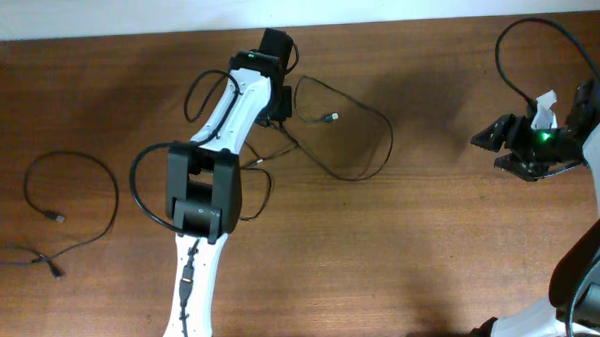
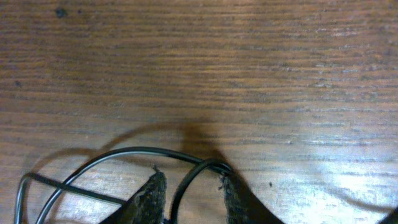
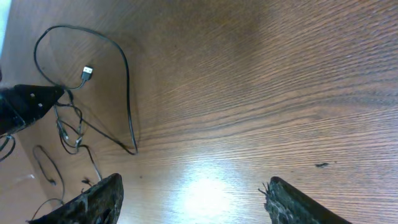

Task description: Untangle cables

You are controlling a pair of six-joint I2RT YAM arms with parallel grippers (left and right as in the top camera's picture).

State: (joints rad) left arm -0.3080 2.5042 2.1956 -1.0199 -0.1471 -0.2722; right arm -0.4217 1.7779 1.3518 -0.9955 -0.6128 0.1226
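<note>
Cables (image 2: 134, 151) loop between the part-open jaws of the left gripper (image 2: 190, 180), unpinched.
Its base is cut off below; the right gripper (image 3: 193, 180), well apart, gapes empty.

A brown wood-grain surface (image 1: 433, 244) fills the overhead view; a pale strip (image 1: 374, 1) runs along its far edge; a small dark speck (image 2: 60, 12) marks the wood in the left wrist view; a bright glare patch (image 3: 205, 193) shows in the right wrist view.
</note>
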